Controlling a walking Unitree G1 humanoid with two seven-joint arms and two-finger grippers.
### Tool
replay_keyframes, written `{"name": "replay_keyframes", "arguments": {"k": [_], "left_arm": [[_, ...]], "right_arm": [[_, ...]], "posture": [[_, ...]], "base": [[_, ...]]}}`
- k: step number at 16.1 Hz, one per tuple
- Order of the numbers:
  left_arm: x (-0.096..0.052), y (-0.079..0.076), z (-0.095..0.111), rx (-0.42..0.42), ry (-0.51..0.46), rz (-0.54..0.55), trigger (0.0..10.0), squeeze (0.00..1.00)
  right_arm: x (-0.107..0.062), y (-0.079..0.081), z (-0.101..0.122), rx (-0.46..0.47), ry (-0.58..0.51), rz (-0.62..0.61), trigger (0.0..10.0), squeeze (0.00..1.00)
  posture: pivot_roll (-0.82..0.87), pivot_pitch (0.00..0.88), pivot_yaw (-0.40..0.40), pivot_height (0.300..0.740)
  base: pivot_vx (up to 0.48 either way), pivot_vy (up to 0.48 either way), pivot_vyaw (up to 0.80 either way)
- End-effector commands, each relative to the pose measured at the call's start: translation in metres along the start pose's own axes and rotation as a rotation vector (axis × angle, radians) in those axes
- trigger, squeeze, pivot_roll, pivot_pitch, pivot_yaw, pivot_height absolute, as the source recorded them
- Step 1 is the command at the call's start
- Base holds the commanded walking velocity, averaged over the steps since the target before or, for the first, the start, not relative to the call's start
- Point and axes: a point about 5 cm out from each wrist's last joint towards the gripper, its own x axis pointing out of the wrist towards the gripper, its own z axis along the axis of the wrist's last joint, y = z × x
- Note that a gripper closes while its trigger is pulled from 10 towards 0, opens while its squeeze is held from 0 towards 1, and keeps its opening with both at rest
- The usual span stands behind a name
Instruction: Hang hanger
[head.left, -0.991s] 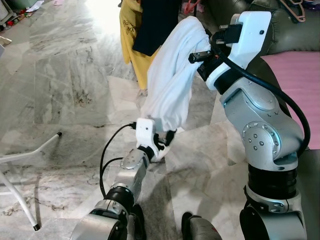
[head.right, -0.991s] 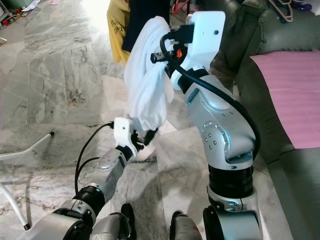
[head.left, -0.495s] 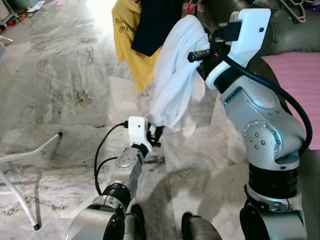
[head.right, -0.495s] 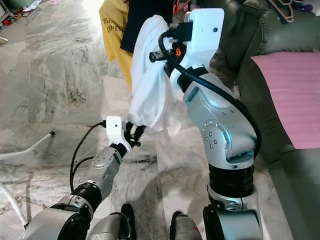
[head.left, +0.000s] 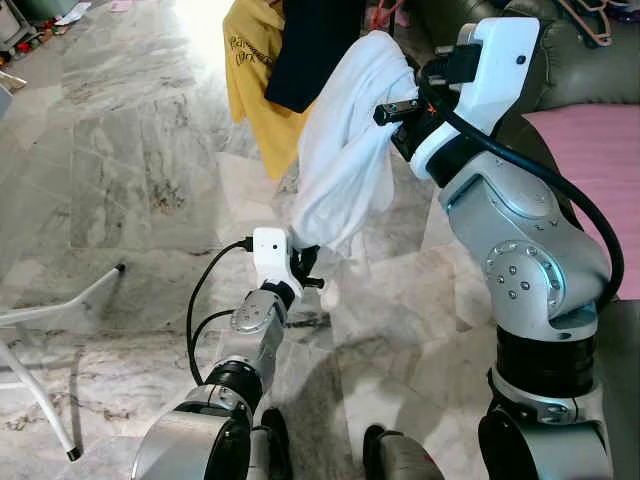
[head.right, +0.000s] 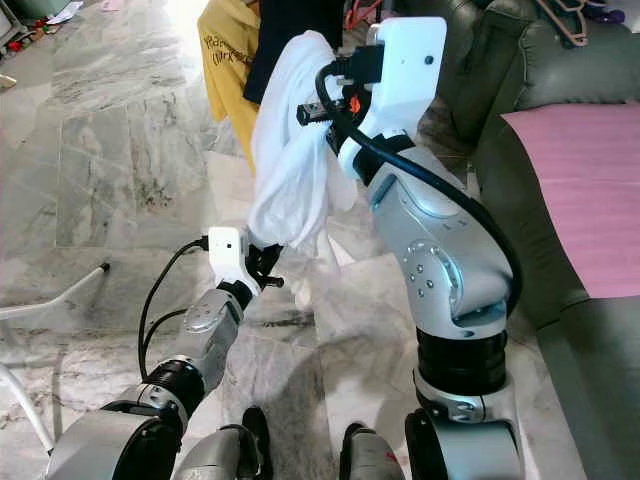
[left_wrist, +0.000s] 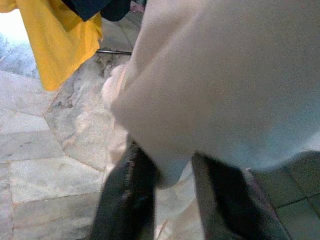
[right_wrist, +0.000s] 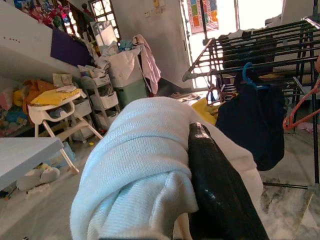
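1. Your right gripper (right_wrist: 210, 200) is clenched on the white garment (head.left: 345, 160), raised near the drying rack (right_wrist: 260, 50).
2. Your left gripper (left_wrist: 172, 200) is spread around its lower hem.

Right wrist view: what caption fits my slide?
Right gripper holding a bunched white garment toward a drying rack.

Daylight is flooding in ahead of me, glaring off the marble floor (head.left: 150, 150) near the top of my eye views. My arms are casting soft shadows below. My left wrist view is blurring the white cloth (left_wrist: 225, 80).
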Motion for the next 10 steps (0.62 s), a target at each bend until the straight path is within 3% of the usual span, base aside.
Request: {"name": "replay_keyframes", "arguments": {"k": [1,6,10], "left_arm": [[-0.001,0.001,-0.003,-0.003,0.013,0.007,0.0,0.00],[-0.001,0.007,0.001,0.013,-0.001,0.014,0.0,0.00],[-0.001,0.026,0.017,0.085,-0.056,0.091,0.0,0.00]], "right_arm": [[-0.002,0.010,0.011,-0.007,-0.047,0.050,0.0,0.00],[-0.006,-0.001,0.003,-0.047,-0.021,-0.001,0.0,0.00],[-0.016,-0.015,-0.010,-0.081,0.023,-0.053,0.0,0.00]], "posture": [[-0.28,0.229,0.060,0.740],[-0.27,0.225,0.062,0.740],[-0.25,0.225,0.064,0.740]], "base": [[0.000,0.000,0.00],[0.000,0.000,0.00],[0.000,0.000,0.00]]}}
